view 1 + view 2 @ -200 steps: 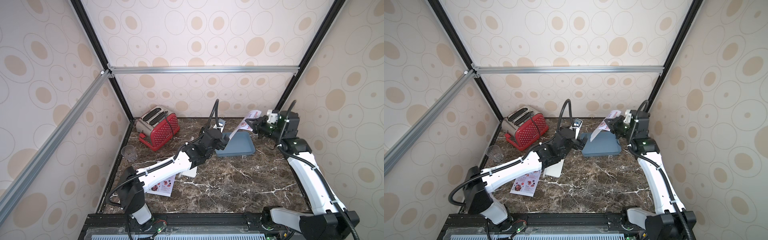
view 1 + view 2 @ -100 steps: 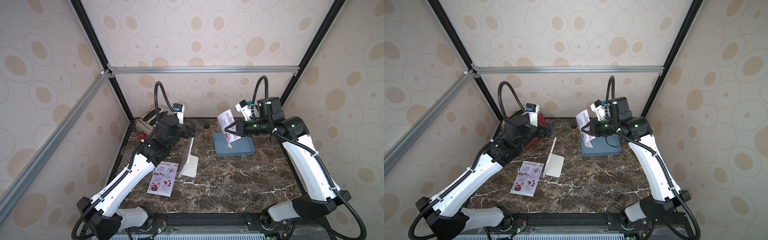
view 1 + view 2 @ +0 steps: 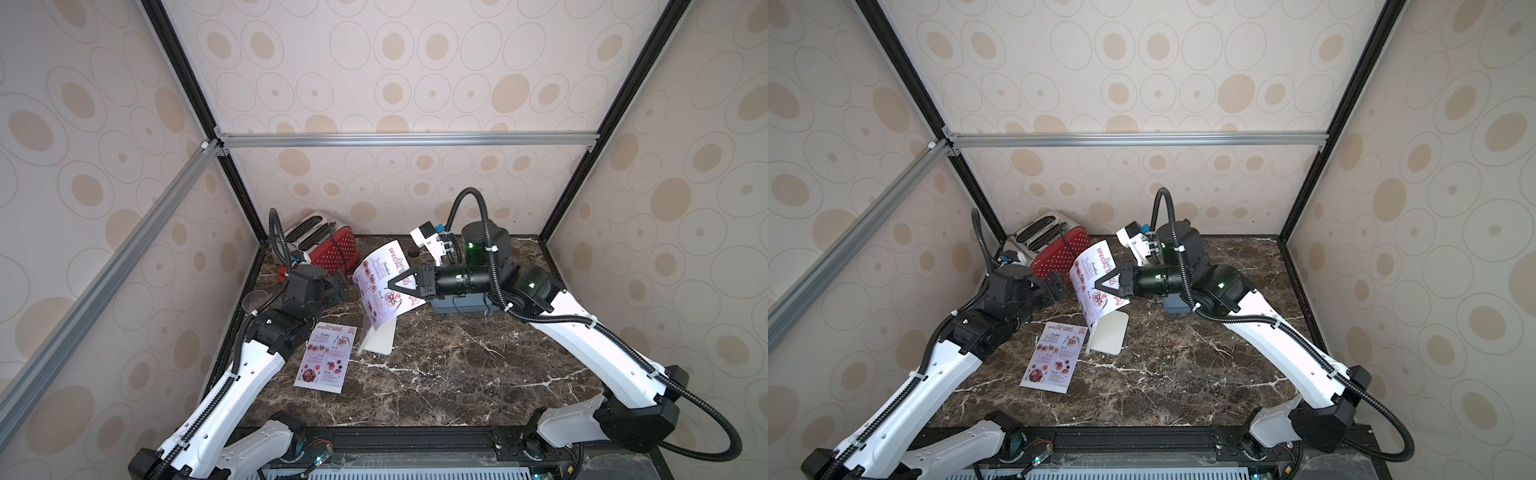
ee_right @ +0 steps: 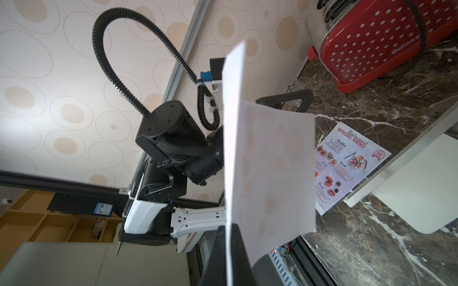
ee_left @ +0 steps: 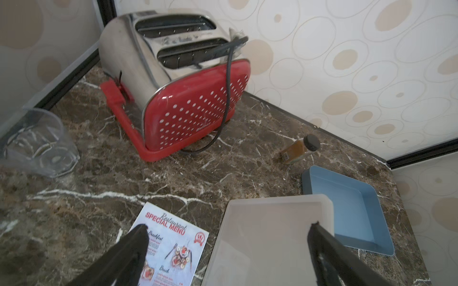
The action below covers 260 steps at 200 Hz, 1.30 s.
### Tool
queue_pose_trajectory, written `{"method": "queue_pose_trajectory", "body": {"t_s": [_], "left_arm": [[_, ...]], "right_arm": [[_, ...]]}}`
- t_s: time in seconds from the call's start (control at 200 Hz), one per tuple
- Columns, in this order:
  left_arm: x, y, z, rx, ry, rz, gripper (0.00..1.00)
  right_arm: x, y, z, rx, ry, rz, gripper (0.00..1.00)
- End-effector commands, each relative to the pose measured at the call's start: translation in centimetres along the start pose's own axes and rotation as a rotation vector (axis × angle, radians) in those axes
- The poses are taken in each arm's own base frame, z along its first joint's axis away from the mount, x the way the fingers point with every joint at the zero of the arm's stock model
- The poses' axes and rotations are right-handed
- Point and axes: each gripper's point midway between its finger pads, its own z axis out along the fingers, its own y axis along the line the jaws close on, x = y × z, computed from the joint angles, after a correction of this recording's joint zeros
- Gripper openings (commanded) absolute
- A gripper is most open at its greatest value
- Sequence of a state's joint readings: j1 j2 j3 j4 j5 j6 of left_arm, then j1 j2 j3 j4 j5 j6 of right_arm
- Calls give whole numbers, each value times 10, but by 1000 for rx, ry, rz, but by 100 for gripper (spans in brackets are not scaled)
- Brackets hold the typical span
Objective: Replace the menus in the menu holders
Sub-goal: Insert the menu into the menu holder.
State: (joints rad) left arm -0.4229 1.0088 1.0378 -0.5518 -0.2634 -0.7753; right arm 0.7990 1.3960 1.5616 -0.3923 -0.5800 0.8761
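**One menu up in the air, the other flat on the table**

Dark marble table point(image 3: 457, 374), red toaster point(image 3: 328, 245) at the back left. The right gripper point(image 3: 390, 287) is pinched tight on a menu point(image 3: 380, 291), dangling it over the clear menu holder point(image 3: 1111, 336); can't tell if they touch. The left gripper point(image 5: 226, 232) hangs nearby, fingers spread wide, gripping nothing. The other menu point(image 3: 326, 357) lies flat just beside the holder's base.

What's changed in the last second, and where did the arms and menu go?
The right gripper, shut on a menu, carried it from above the tray across toward the holder. The left gripper, open, moved left from the tray's edge toward the toaster. The other menu on the table, holder, tray and toaster stayed put.
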Motion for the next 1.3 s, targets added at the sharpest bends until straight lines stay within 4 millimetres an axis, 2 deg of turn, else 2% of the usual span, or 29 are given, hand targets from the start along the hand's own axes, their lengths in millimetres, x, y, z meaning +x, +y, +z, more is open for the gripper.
{"method": "queue_pose_trajectory", "body": {"t_s": [0.0,0.145,0.245,0.321,0.506,0.796,0.946,1.117,1.297], "left_arm": [[18,19,3,-61,47,-81,99],[35,24,8,-64,95,-77,99],[37,24,8,-60,100,-76,99],[37,24,8,-59,99,-73,99],[35,11,9,-4,110,-51,98],[32,-40,8,229,170,4,94],[34,-61,7,318,213,12,90],[36,-69,10,353,227,-2,89],[38,-73,14,363,239,-6,89]], "right_arm": [[-26,-7,7,-44,-168,55,0],[-26,-53,15,54,-223,110,0],[-21,-78,6,150,-240,118,0],[-19,-89,-5,205,-249,117,0],[-19,-91,-29,267,-289,114,0],[-16,-96,-34,294,-291,141,0],[-18,-92,-36,265,-305,160,0],[-21,-89,-44,202,-329,219,0],[-18,-93,-43,172,-312,267,0]]}}
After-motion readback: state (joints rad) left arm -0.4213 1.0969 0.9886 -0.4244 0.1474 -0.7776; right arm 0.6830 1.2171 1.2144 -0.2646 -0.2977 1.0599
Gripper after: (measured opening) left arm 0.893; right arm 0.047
